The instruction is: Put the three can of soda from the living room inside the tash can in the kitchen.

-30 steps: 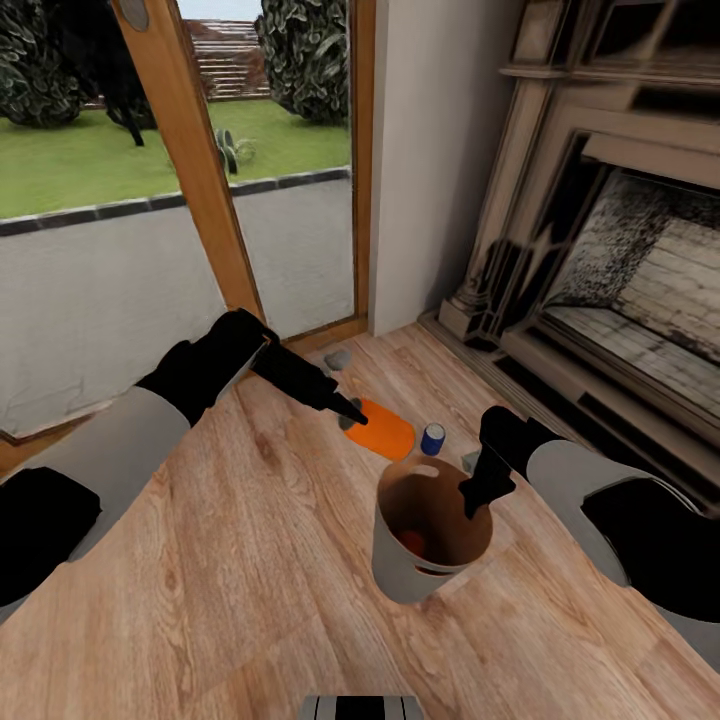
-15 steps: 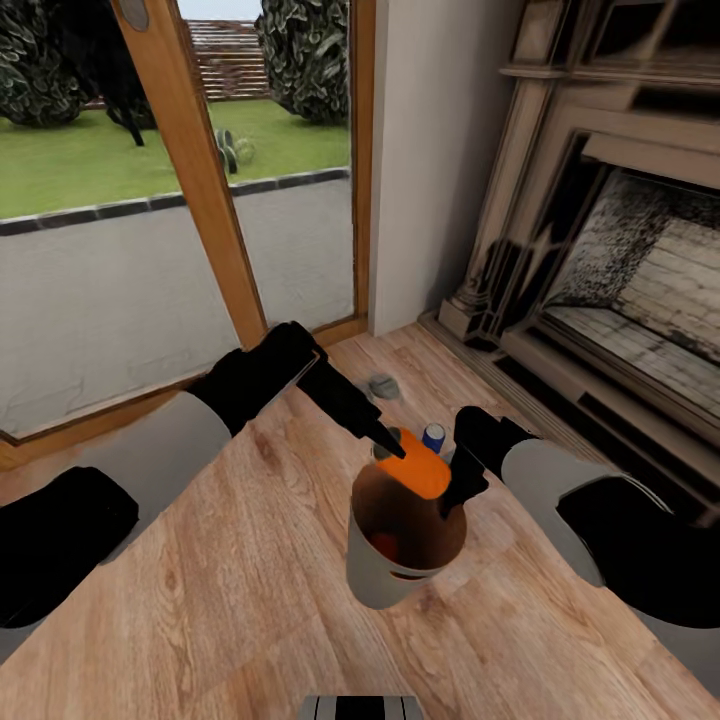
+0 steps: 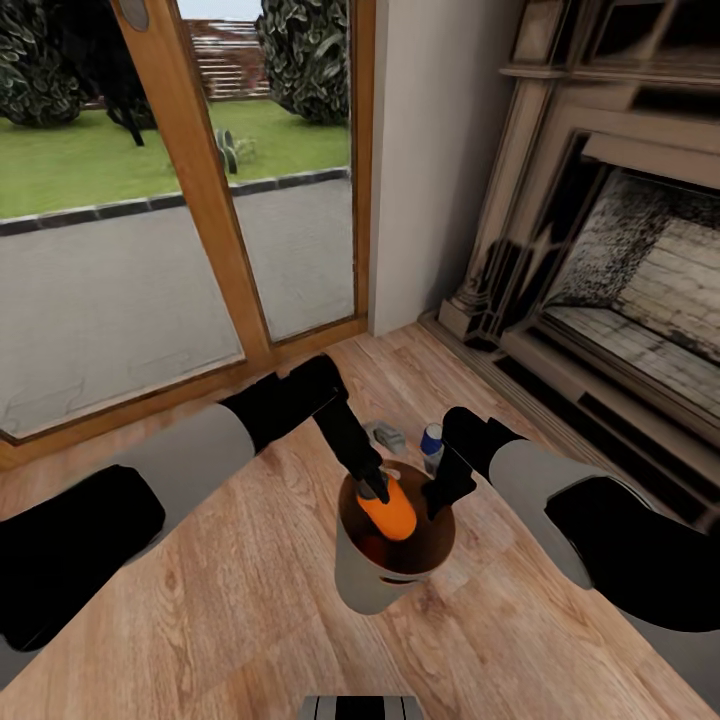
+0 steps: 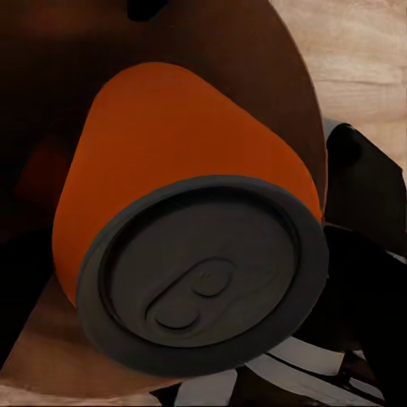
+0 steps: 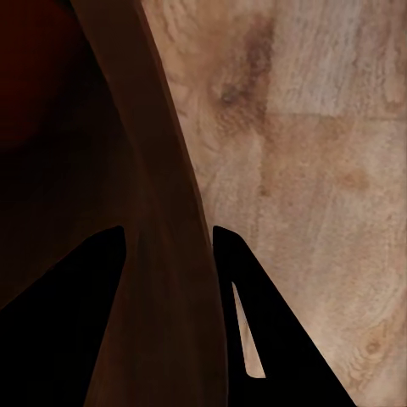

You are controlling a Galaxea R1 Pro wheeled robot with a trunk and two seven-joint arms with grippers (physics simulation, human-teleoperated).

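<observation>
Left gripper (image 3: 375, 490) gripping orange can (image 3: 388, 510), over bin (image 3: 358, 585)

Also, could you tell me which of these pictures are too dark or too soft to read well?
Head view: evenly lit, slightly soft. Left wrist view: the bright orange drink can is clear, the glossy brown inside of the round grey bin murky. Right wrist view: bin wall dim, the right claw's fingers black silhouettes.

Orange can (image 3: 387, 508) tilted inside grey bin (image 3: 362, 585); blue can (image 3: 432, 440) upright behind.
</observation>
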